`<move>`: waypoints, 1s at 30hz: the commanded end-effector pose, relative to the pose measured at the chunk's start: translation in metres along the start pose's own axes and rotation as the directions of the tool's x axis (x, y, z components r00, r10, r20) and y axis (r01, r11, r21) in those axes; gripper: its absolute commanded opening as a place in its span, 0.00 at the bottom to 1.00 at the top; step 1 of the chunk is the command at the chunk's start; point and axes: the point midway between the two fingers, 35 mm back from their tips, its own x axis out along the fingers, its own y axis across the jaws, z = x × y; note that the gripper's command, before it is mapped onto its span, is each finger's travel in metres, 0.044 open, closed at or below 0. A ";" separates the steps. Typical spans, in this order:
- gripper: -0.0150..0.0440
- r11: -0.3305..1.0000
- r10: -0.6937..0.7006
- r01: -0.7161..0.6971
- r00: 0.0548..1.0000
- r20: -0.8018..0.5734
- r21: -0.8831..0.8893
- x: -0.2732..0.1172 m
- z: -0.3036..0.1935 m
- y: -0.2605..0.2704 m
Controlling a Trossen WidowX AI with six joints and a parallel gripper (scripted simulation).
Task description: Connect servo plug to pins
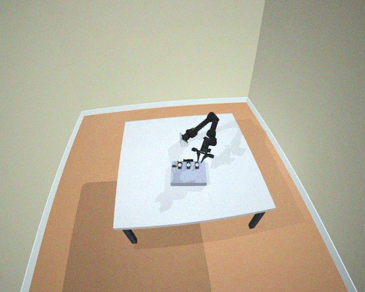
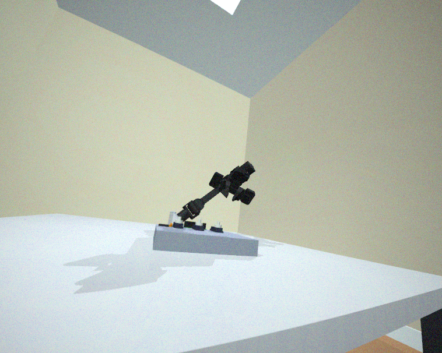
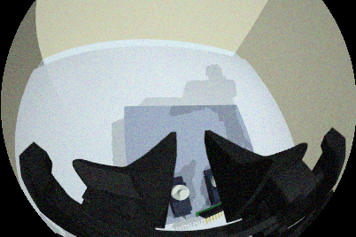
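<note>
The pale lilac holder (image 1: 189, 179) (image 2: 206, 243) (image 3: 146, 125) lies on the table. Three dark servos with white round tops stand along one side; the middle servo (image 1: 188, 166) is one of them. A small dark piece (image 1: 174, 165) (image 2: 163, 225), apparently the plug, lies at one end of the holder beside an orange strip (image 1: 176, 163). It does not show in the wrist view. The pin row (image 3: 214, 217) shows yellow beside a green-edged black strip; band and dot cannot be made out. My gripper (image 1: 199, 162) (image 3: 190, 135) is partly open and empty, above the holder's other end.
The arm's base (image 1: 184, 137) stands on the white table (image 1: 145, 201) (image 2: 290, 292) behind the servo side of the holder. The servos' white tops stick up close to my fingers. The arm's shadow falls across the holder and table.
</note>
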 end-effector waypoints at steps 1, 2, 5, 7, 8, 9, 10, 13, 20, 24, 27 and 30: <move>0.45 0.996 -0.016 0.022 0.997 -0.074 0.083 0.012 -0.004 -0.013; 0.45 0.994 -0.021 0.031 0.995 -0.094 0.105 0.015 -0.006 -0.017; 0.45 0.983 -0.033 0.059 0.988 -0.153 0.172 0.023 -0.010 -0.029; 0.45 0.973 -0.038 0.080 0.981 -0.192 0.216 0.028 -0.013 -0.037; 0.45 0.967 -0.041 0.092 0.977 -0.211 0.238 0.031 -0.015 -0.041; 0.45 0.960 -0.042 0.103 0.972 -0.230 0.260 0.034 -0.016 -0.045; 0.45 0.953 -0.043 0.115 0.968 -0.249 0.281 0.036 -0.018 -0.049; 0.45 0.926 -0.044 0.153 0.951 -0.305 0.344 0.043 -0.023 -0.060; 0.45 0.841 -0.028 0.252 0.904 -0.427 0.479 0.056 -0.037 -0.087; 0.45 0.777 -0.007 0.314 0.871 -0.490 0.546 0.063 -0.045 -0.102; 0.45 0.722 0.013 0.361 0.845 -0.534 0.590 0.067 -0.051 -0.112; 0.45 0.663 0.038 0.409 0.818 -0.574 0.627 0.070 -0.058 -0.123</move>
